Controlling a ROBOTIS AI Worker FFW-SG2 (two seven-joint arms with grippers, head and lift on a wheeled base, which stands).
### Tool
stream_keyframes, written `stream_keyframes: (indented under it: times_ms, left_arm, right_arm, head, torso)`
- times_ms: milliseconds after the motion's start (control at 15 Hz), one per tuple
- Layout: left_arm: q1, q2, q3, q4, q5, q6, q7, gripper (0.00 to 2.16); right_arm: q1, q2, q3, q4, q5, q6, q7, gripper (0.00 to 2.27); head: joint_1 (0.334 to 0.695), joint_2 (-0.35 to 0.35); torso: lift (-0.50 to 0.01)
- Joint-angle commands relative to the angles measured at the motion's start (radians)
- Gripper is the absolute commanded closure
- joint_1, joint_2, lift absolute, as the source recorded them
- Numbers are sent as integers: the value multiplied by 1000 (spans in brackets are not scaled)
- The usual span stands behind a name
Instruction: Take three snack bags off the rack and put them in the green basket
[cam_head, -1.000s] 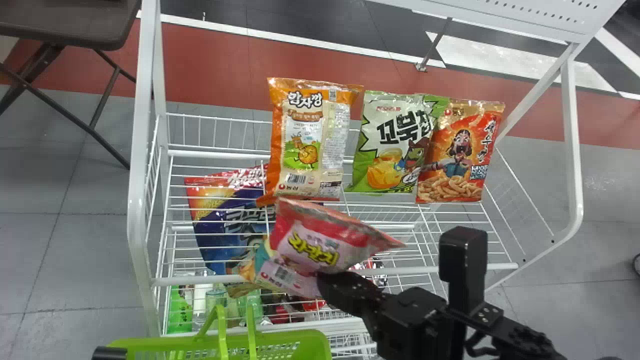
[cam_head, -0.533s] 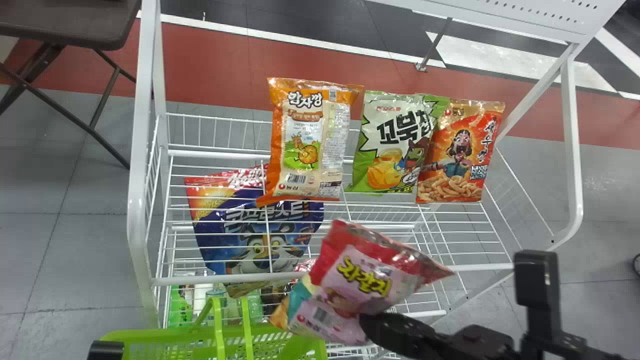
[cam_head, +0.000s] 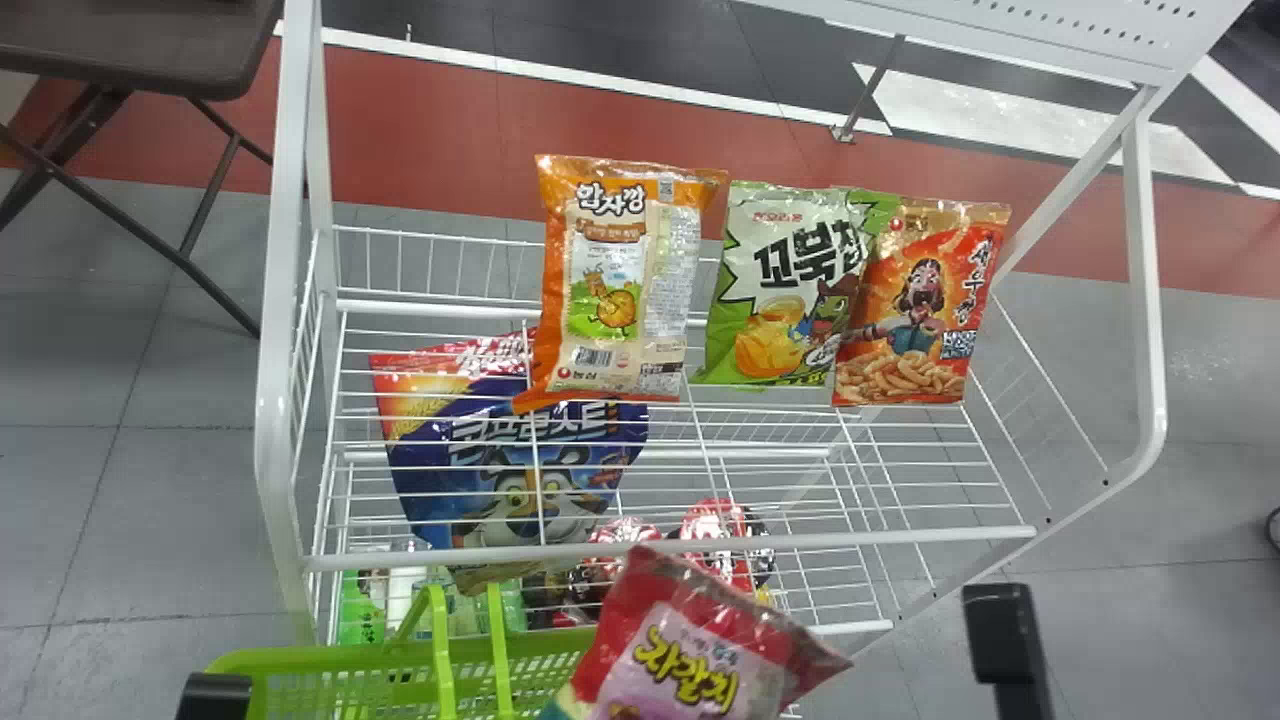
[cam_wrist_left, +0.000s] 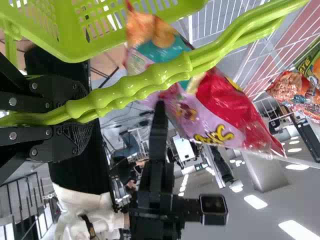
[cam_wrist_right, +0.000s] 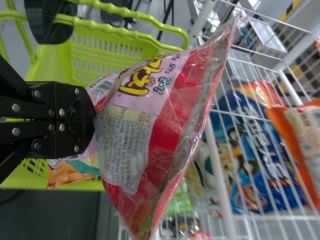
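Snack bag (cam_head: 690, 650): pink and red, tilted, aloft at the near side of the white rack (cam_head: 282, 380), by the right part of the green basket (cam_head: 330, 658). Whether it is fully over the opening cannot be told.
Right gripper (cam_wrist_right: 91, 118): closed on the body of the bag, the top seal hanging free.
Left gripper (cam_wrist_left: 75, 112): clamped around the basket handles (cam_wrist_left: 130, 87), near left.
Rack: an orange bag (cam_head: 612, 290) at left, a green-and-white bag (cam_head: 785, 290) and a red-orange bag (cam_head: 915, 310) to its right; a blue bag (cam_head: 520, 460) lower down at left.
Next move: likely a lowering between handles and rim, then a release.
Risks: the upright handles could snag the wide bag and turn it in its pinch; an early release could drop it outside the basket's right edge; a push on the handles could tip the basket; too hard a squeeze could crumple or burst the film.
Labels: bold yellow lettering on a pink panel, a barcode and a block of small type on the held bag; large dark lettering on the green-and-white one, white lettering and a cartoon figure on the orange one.
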Motion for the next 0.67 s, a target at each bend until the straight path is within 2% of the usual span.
stream_keyframes:
  times_ms: [0, 200, 267, 400, 600]
  left_arm:
    - [0, -1, -6, -2, -1, 0, 0, 1541]
    - [9, -1, -6, -6, -1, -6, -1, 1541]
    - [11, -1, -8, -6, -1, -6, -1, 1541]
    - [12, -2, -11, -6, -8, -6, -1, 1541]
    - [14, -7, -18, -6, -11, -6, -1, 1544]
  right_arm:
    - [-11, -19, 79, 60, 7, 8, -2, 2246]
    - [-35, -34, 168, 145, 46, 8, -19, 2209]
    - [-45, -37, 170, 160, 45, 8, -19, 1943]
    - [-49, -45, 162, 165, 45, 8, -19, -2]
    - [-61, -45, 127, 165, 28, 8, -17, 46]
  head:
    - [695, -350]
    - [695, -350]
    - [695, -350]
    - [695, -350]
    - [695, -350]
  torso:
    - [-26]
    - [-26]
    - [-26]
    - [-26]
    - [-26]
